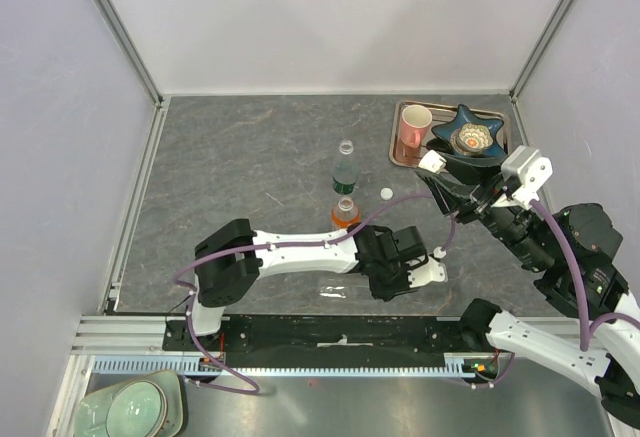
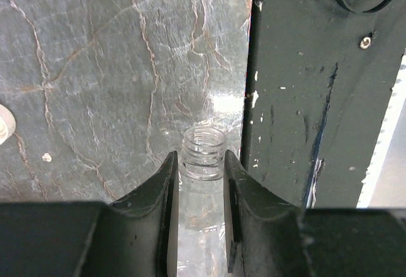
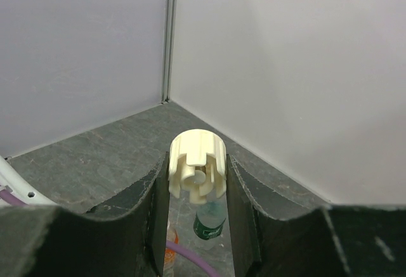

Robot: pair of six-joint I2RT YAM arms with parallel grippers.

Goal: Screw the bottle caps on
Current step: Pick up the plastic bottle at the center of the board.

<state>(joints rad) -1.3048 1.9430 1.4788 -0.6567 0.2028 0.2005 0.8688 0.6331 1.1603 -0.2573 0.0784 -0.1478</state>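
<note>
My left gripper (image 2: 200, 163) is part open at the shoulder of a clear bottle (image 2: 203, 153) whose threaded neck is open and capless; it lies near the table's front edge (image 1: 425, 269). My right gripper (image 3: 197, 175) is shut on a cream-white ribbed bottle cap (image 3: 197, 166), held above the table by the tray (image 1: 432, 163). In a row at mid-table stand a green-label bottle (image 1: 344, 175) and an orange bottle (image 1: 345, 213). Another white cap (image 1: 386, 194) lies on the table right of them.
A metal tray (image 1: 398, 152) at the back right holds a pink mug (image 1: 414, 125) and a blue star-shaped dish (image 1: 470, 135). The black base rail (image 2: 304, 99) runs close beside the clear bottle.
</note>
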